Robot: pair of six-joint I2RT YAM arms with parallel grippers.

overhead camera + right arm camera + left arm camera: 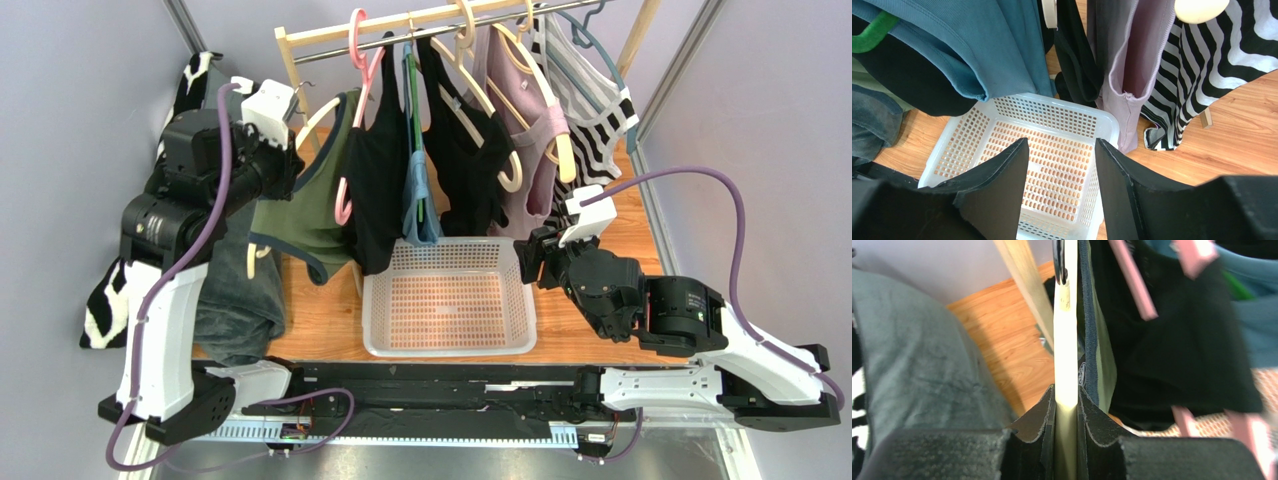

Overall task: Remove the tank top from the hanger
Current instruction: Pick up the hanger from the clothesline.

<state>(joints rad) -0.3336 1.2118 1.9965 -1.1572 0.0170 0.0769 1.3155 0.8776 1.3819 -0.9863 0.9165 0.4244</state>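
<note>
**Top external: tank top on its hanger, hanger clamped, nothing freed yet**

Top external. Green tank top [310, 205] hangs on a cream hanger [325, 110] near the left end of the rail [440, 22], at about 10 o'clock from the white basket [450, 348]. Straps appear to sit over the hanger arms. Removal not yet done.

Left wrist. Left gripper [1066, 396] is clamped tight on the hanger's thin edge, with the pads touching both faces. Tank top fabric lies just beside it at 3 o'clock, outside the grip.

Right wrist. Right gripper [1062, 150] is spread wide and holds nothing, poised above the basket. Only a sliver of green shows at 9 o'clock, well apart.

Risks (judgement): pulling the hanger could draw a strap taut and snag it on the hanger end. The black top [378, 160] crowds close, so the right gripper could pinch that instead.
</note>
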